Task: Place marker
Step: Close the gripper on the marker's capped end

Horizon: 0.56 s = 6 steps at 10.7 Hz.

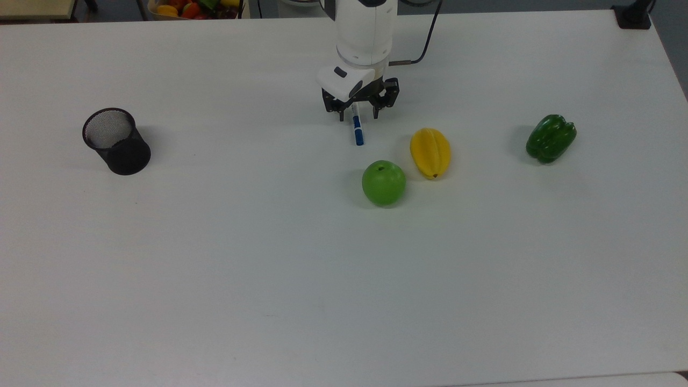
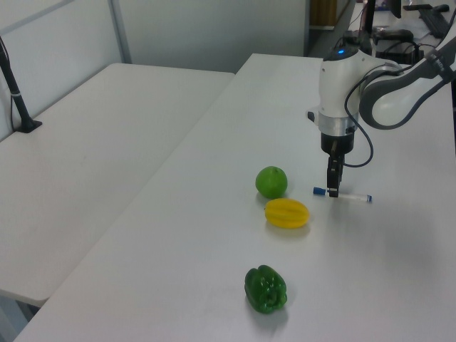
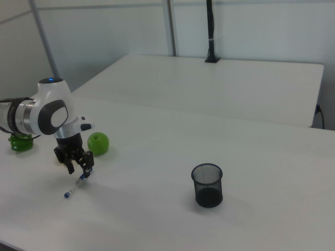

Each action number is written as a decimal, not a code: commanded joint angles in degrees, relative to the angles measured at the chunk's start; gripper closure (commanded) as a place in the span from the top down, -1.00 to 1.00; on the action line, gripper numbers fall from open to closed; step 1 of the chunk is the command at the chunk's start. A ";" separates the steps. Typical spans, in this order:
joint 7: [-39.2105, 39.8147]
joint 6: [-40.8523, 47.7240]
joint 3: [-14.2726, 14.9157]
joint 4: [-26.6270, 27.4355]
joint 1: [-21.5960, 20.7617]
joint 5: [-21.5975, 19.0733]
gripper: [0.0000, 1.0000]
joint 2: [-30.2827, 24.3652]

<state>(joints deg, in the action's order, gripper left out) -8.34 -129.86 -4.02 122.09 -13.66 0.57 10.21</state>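
While the marker (image 1: 357,127) lies flat on the table (image 1: 215,269), the gripper (image 1: 358,115) is low over its white barrel, fingers spread and straddling it, one on each side in the top view. No contact can be confirmed; in the left view the fingertip (image 2: 333,191) reaches down to about the marker (image 2: 342,195) near its blue-capped end, with most of the barrel and the far blue end extending to the left view's right. In the right view the marker (image 3: 75,186) sticks out below the gripper (image 3: 77,168) toward the near table edge. Judged step: the pick, with the gripper already closing but not yet gripping; nothing lifted yet. Neighbours: apple (image 1: 384,183) and yellow fruit (image 1: 430,152) sit near the marker's capped end but apart from it; pepper (image 1: 551,137) well off to the top view's right. A black mesh cup (image 1: 115,141) stands upright and well apart on the top view's left, likely the destination, though the task does not name one. Next move calls for: finish closing squarely on the barrel, check it does not roll or pivot between the fingers, lift clear of the table. The grasp sits off-centre toward one end, so the long free end may droop on lift. If the cup is the goal, the marker will have to be turned end-down over its rim.
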 commanded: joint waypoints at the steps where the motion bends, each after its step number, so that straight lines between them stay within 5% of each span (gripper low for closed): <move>1: -1.50 -1.98 -0.54 2.44 -0.22 2.15 0.16 -0.28; 4: -1.50 -4.18 -0.99 4.03 -0.22 4.00 -0.24 -0.01; 6: -1.50 -4.18 -1.07 4.12 -0.22 4.35 -0.94 0.34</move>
<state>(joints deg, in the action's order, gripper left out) -8.37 -132.24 -4.96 124.53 -13.71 3.34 10.76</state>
